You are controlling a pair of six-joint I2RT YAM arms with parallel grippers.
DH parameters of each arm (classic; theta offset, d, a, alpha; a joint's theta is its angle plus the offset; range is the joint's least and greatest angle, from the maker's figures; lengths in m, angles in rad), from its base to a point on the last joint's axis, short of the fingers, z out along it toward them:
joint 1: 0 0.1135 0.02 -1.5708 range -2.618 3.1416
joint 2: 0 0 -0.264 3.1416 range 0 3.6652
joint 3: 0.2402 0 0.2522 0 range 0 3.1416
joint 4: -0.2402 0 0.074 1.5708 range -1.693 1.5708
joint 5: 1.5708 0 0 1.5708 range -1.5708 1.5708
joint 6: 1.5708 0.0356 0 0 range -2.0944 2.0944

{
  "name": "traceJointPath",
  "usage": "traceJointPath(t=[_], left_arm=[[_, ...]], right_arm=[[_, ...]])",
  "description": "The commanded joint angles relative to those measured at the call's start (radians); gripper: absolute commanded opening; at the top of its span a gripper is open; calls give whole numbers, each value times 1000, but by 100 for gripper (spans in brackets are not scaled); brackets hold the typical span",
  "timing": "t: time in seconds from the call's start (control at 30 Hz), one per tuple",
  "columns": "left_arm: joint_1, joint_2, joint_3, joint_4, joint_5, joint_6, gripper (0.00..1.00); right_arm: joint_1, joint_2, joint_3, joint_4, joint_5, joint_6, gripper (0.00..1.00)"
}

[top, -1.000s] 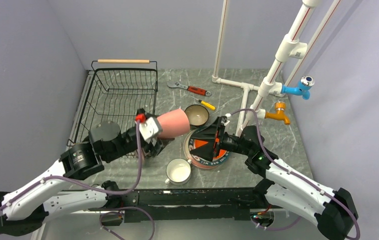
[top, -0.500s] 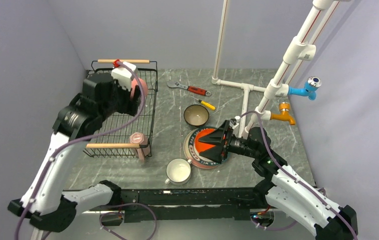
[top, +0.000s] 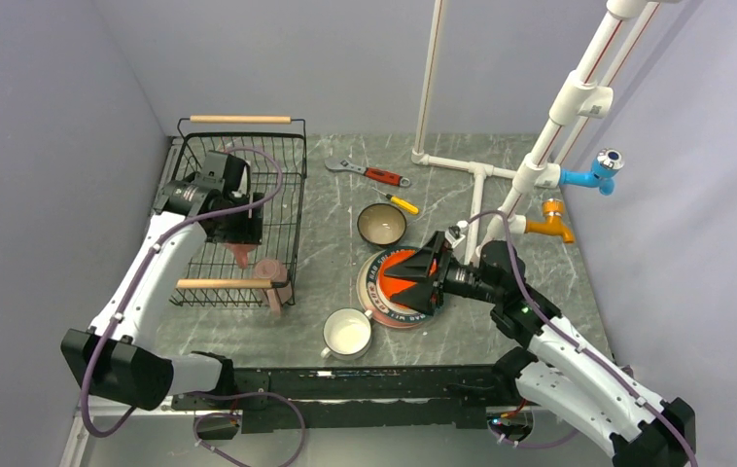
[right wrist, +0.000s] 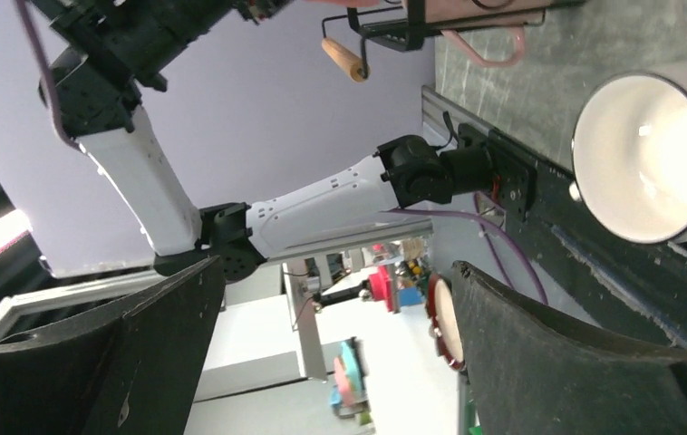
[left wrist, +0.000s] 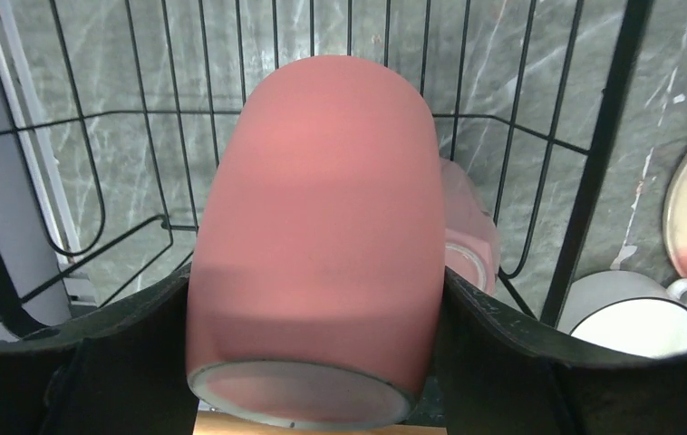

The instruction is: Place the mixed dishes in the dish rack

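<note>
My left gripper [top: 239, 241] is shut on a pink mug [left wrist: 317, 227], held bottom toward the wrist camera, still high over the floor of the black wire dish rack [top: 207, 173]. A second pink mug [top: 271, 273] sits at the rack's near right corner, just right of the held one [left wrist: 469, 237]. My right gripper [top: 419, 275] is open and hovers over the orange-red plate [top: 394, 290], which lies on the lettered-rim plate [top: 368, 286]. The brown bowl [top: 382, 224] stands behind the plates. The white mug [top: 347, 332] stands upright in front of them and shows in the right wrist view [right wrist: 643, 159].
A red-handled wrench [top: 374, 174] and a yellow-handled screwdriver [top: 401, 202] lie behind the bowl. A white pipe frame [top: 481, 175] with a blue tap [top: 588, 175] and an orange tap [top: 544, 222] stands at the back right. The rack's wooden handles are at its far [top: 240, 119] and near [top: 224, 283] ends.
My left arm carried the pink mug from beside the rack up over its far end, then down toward the rack's middle. My right gripper stayed over the plates.
</note>
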Motion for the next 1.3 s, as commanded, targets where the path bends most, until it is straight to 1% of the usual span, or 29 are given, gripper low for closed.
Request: traceJointPath(t=[0.0,0.07,0.17,0.27,0.4,0.53,0.7,0.93,1.13,1.27], left_arm=[[3,-17,-45,31,-20,-83,0],[3,-12,-80,34,-19,-93,0],[4,5,-113,20,-64,-112,0],[6,20,-147,26,-81,-117,0],[12,27,-183,56,-68,-108,0],[34,39,-208,69,-86,-112,0],[75,40,-239,75,-29,-147,0],[76,47,-259,56,-8,-185,0],[79,89,-303,61,7,-193,0],[113,110,-323,85,72,-169,1]], right_arm=[[-6,21,117,34,-30,-185,99],[17,7,151,-16,-7,-281,99],[45,-29,207,-132,93,-403,99],[49,-30,221,-142,90,-447,99],[75,-1,209,-90,61,-451,99],[123,20,215,-94,92,-472,99],[153,33,211,-93,113,-474,99],[168,47,201,-70,123,-464,99],[175,56,213,-79,128,-470,99],[177,48,215,-95,139,-479,99]])
